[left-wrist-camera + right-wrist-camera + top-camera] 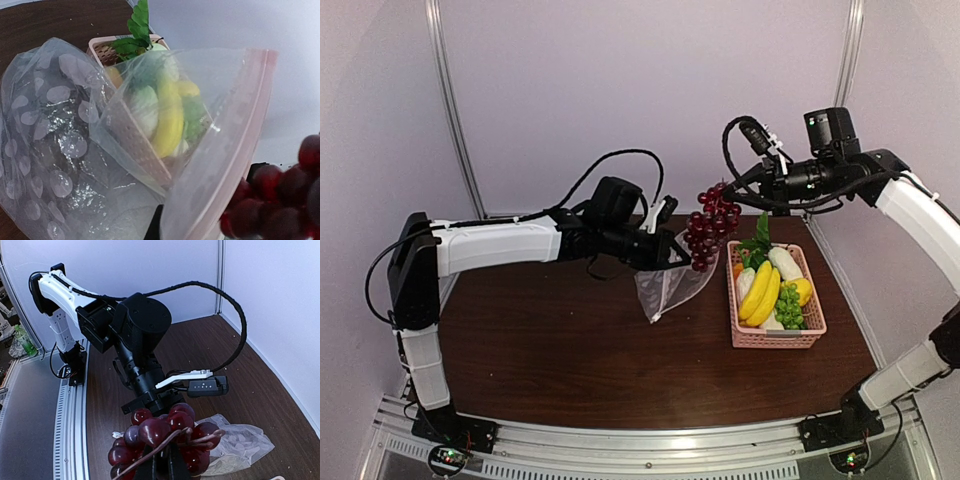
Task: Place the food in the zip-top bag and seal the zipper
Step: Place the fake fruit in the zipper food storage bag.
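The clear, crinkly plastic zip-top bag point(672, 285), whitish spots and all, hangs above the dark brown wooden table point(550, 350). The left gripper point(669, 254) is holding it there, fingers pressed together on the upper edge near the mouth.

On the other side, the right gripper point(730, 190) is pinching a bunch of dark purple toy grapes point(712, 226) by the stem. The bunch dangles in the air just beside the bag's top, on the right arm's side of it.

Now here's what it all turns on. In the left wrist view the pale pinkish zipper point(246, 132) runs as one long slant from upper right down toward the bottom middle. The grapes point(282, 200) sit beyond that strip, outside the plastic, not yet in. So the mouth lies to the left of the bunch and a touch lower. I'd say the grapes have to cross that strip, then drop.

How wide the mouth gapes I can't tell, because the film looks folded over itself. The right wrist view puts the bunch point(160, 435) right in front of the left arm's wrist, with the bag point(235, 445) slumped below.

The rest of the food, yellow bananas point(760, 292) among it, sits in the pink slatted plastic basket point(775, 340), well off to the right and nearer the right arm.
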Robot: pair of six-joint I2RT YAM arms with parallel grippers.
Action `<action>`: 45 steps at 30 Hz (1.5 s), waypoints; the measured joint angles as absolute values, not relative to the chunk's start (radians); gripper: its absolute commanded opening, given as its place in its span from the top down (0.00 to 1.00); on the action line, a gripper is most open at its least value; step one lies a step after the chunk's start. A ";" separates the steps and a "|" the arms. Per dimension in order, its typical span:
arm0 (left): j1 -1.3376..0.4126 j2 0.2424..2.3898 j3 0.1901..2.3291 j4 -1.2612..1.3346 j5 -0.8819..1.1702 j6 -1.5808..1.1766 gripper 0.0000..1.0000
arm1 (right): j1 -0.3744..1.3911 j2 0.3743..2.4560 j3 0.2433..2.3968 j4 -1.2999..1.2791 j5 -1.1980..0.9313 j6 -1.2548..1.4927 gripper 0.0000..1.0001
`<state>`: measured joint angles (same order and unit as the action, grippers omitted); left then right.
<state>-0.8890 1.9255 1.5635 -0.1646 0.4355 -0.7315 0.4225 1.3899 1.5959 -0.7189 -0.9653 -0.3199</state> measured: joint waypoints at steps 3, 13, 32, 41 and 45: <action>-0.889 1.925 1.563 -0.165 0.448 -0.736 1.00 | 0.451 1.394 1.567 -0.723 -0.914 -0.337 1.00; -0.889 1.925 1.567 -0.158 0.488 -0.757 1.00 | 0.511 1.418 1.558 -0.755 -0.788 -0.418 1.00; -0.890 1.900 1.567 -0.158 0.490 -0.782 1.00 | 0.600 1.444 1.558 -0.926 -0.545 -0.524 1.00; -0.894 1.892 1.583 -0.197 0.453 -0.774 1.00 | 0.671 1.532 1.588 -0.928 -0.461 -0.517 1.00; -0.891 1.889 1.603 -0.215 0.429 -0.764 1.00 | 0.673 1.554 1.622 -0.981 -0.498 -0.550 1.00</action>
